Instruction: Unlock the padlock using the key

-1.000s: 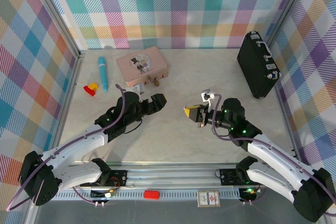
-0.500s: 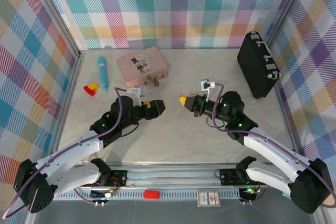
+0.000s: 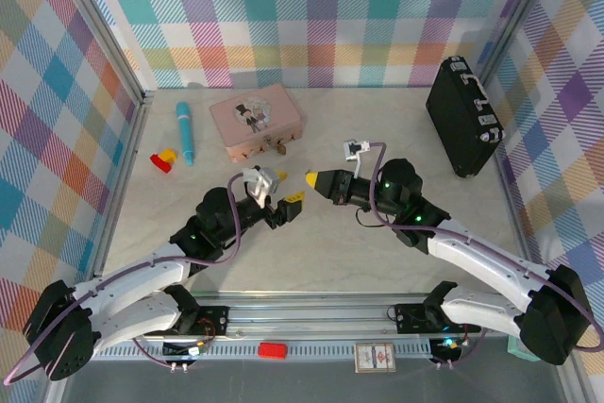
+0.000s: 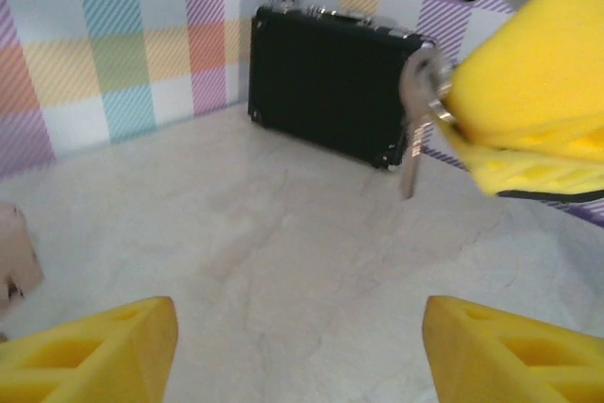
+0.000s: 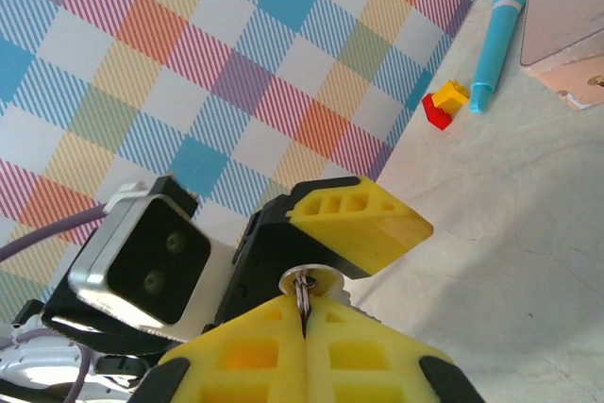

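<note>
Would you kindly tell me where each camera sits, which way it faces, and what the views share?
Top external: fixed above and behind the arms, looking down on the table; both arms show, with the left tool and right tool nearly meeting.
Left wrist: on the left arm, facing the black case; its own open yellow fingers show at the bottom.
Right wrist: on the right arm, facing the plaid wall and teal pen; its own fingers are shut on the key.
Shared: the wrist views face each other, and both show the key.

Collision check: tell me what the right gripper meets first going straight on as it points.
Probably the left gripper, whose open yellow fingers lie just ahead of the right gripper holding the key; any height offset is hard to judge.
</note>
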`<state>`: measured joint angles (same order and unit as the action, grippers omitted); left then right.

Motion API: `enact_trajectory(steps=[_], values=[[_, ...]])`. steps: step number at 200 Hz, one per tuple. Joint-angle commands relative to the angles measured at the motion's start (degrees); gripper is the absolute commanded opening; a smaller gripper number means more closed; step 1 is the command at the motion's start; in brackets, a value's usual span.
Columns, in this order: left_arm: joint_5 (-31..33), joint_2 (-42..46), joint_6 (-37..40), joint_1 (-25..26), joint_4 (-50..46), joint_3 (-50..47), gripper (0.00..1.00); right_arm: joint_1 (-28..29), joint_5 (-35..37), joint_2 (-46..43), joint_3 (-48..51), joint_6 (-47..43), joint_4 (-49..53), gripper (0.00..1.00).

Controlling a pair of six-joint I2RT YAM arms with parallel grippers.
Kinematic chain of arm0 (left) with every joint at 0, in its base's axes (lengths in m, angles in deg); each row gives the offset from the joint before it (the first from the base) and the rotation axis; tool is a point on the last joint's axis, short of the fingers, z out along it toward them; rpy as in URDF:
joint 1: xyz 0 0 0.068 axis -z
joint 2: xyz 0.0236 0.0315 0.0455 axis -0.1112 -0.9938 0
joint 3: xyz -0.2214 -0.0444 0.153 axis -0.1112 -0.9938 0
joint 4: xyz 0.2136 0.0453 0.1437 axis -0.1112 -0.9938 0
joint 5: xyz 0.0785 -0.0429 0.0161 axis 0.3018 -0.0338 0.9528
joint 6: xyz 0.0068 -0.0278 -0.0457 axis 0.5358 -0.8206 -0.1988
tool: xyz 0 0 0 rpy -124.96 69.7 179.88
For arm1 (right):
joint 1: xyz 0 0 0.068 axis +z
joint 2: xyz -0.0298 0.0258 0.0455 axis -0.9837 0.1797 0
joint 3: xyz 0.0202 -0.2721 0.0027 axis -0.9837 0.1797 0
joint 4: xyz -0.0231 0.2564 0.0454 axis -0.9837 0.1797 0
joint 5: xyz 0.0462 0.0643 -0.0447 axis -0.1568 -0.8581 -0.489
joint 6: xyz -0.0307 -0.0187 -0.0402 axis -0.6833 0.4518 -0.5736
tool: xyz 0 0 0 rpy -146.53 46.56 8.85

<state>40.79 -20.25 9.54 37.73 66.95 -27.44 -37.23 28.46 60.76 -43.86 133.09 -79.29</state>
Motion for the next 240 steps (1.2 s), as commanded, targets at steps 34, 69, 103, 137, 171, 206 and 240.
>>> enact_trajectory(steps=[34, 69, 103, 137, 171, 206, 240], values=[[-4.09, -3.48, 8.91, 0.4, 7.97, 1.36, 0.51, 1.61, 0.78, -0.17, -1.79, 1.51, -0.5, 0.0], [-3.2, -4.52, 7.94, 0.36, 10.7, 1.2, 0.44, 2.32, 1.08, 0.15, -1.49, 1.15, -0.37, 0.0], [-2.76, -4.48, 7.58, 0.44, 10.46, 1.53, 0.37, 2.54, 1.53, -0.08, -0.96, 0.93, -0.13, 0.0], [-3.61, -4.28, 7.43, 0.41, 9.28, 2.12, 0.33, 2.98, 1.62, 0.01, -0.62, 1.08, -0.28, 0.0], [-4.43, -4.12, 7.31, 0.44, 8.67, 2.58, 0.31, 3.2, 1.89, 0.01, -0.42, 0.9, -0.25, 0.0], [-4.87, -4.09, 7.03, 0.38, 8.03, 3.1, 0.27, 3.47, 2.13, 0.1, -0.26, 0.8, -0.3, 0.0], [-4.6, -3.87, 7.15, 0.42, 7.13, 3.31, 0.24, 3.51, 2.58, -0.16, -0.25, 0.32, 0.53, 0.0]])
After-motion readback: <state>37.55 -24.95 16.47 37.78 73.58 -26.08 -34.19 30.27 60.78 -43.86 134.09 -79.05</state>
